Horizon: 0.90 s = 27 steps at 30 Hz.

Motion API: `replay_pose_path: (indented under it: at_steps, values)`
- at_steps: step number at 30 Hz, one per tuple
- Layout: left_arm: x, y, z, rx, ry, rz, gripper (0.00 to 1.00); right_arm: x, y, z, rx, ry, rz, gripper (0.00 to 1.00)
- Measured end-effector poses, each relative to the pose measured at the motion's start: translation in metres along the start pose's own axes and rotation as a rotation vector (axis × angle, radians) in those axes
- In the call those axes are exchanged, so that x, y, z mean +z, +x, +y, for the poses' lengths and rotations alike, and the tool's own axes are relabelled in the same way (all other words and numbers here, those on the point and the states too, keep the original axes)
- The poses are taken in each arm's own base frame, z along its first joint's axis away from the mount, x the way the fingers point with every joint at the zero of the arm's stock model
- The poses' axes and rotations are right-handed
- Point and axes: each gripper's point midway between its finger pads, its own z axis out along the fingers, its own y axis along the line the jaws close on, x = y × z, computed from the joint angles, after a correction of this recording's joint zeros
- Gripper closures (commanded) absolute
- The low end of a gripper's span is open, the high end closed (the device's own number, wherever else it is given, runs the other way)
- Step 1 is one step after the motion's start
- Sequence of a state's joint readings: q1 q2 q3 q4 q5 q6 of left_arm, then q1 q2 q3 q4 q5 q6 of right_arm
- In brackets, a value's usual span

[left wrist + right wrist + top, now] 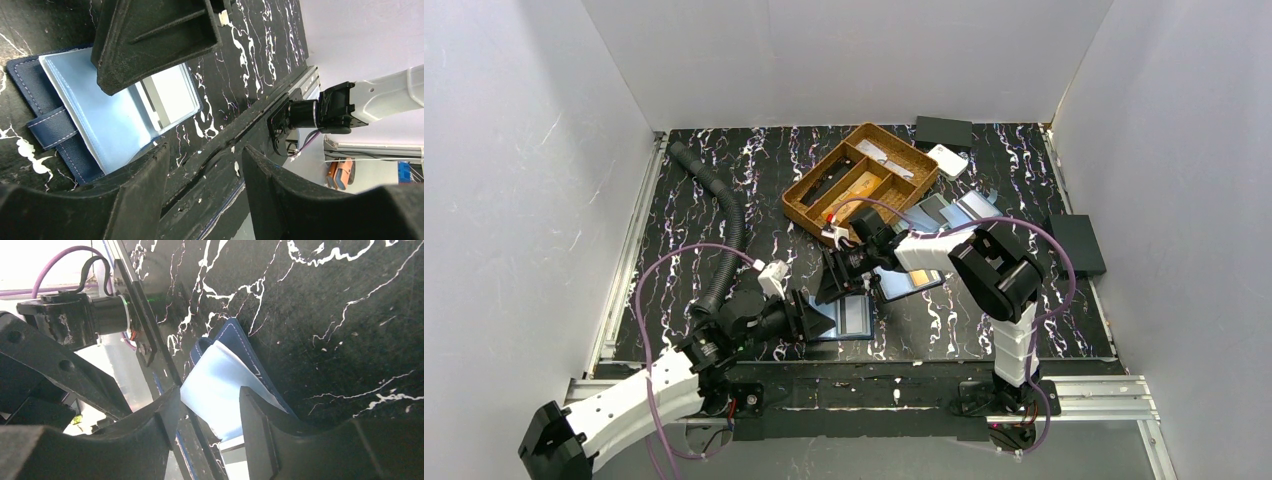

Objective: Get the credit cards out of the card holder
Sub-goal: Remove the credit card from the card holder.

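Inspector: Location of the card holder (856,320)?

Recorder: Flat on the surface (1024,180), near the front edge, between the two arms. Dark blue cover underneath, pale clear sleeves facing up, strap (50,132) lying out to one side.

Inspector: Left end effector (822,322)?

Recorder: Open. It sits well above the surface, just beside the holder's left edge. Its own wrist view shows nothing between the fingers, only the surface and the front rail.

Inspector: Right end effector (832,275)?

Recorder: Also open, fingers apart. It hangs over the holder from the far side, tilted down. In the left wrist view one of its fingers (150,40) overlaps a sleeve. In its own view a pale sleeve, raised off the cover, shows through the gap. Whether it touches the sleeve cannot be told.

Inspector: Credit cards (861,183)?

Recorder: Something flat and yellow-orange lies in the middle compartment of the woven basket (900,142), well apart from the holder. It is too small in the overhead view to confirm or count. The sleeves in both wrist views read pale blue and white.

Inspector: Other items?

Recorder: Further blue-grey panels (959,210) lie behind the right arm, beside the basket. Whether they join the holder cannot be told. A black ribbed hose (729,215) runs along the left. One black box (944,131) is at the back and another (1079,245) at the right. A small white object (947,160) lies just beside the basket.
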State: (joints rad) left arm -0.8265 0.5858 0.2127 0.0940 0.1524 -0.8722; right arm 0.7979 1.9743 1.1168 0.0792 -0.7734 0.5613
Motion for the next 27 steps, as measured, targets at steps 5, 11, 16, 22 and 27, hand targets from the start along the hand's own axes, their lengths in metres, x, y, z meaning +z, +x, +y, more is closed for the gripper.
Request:
replay_pose_path:
  at_steps: [5, 11, 16, 22, 27]
  values:
    - [0.007, 0.003, -0.002, -0.008, 0.002, 0.03, 0.52, -0.001, 0.001, 0.002, -0.024, -0.02, 0.009, 0.36]
    - [0.016, 0.0, -0.004, -0.02, 0.005, 0.033, 0.54, -0.006, 0.003, 0.01, -0.097, -0.057, 0.024, 0.36]
    - [0.022, 0.001, -0.002, -0.04, -0.006, 0.039, 0.54, -0.029, 0.0, 0.03, -0.288, -0.062, 0.011, 0.36]
    - [0.032, 0.001, 0.004, -0.062, -0.03, 0.037, 0.57, -0.08, -0.015, 0.043, -0.53, -0.042, -0.067, 0.54]
    - [0.048, 0.014, 0.031, -0.092, -0.143, 0.085, 0.57, -0.102, 0.008, 0.017, -0.504, 0.029, -0.084, 0.64]
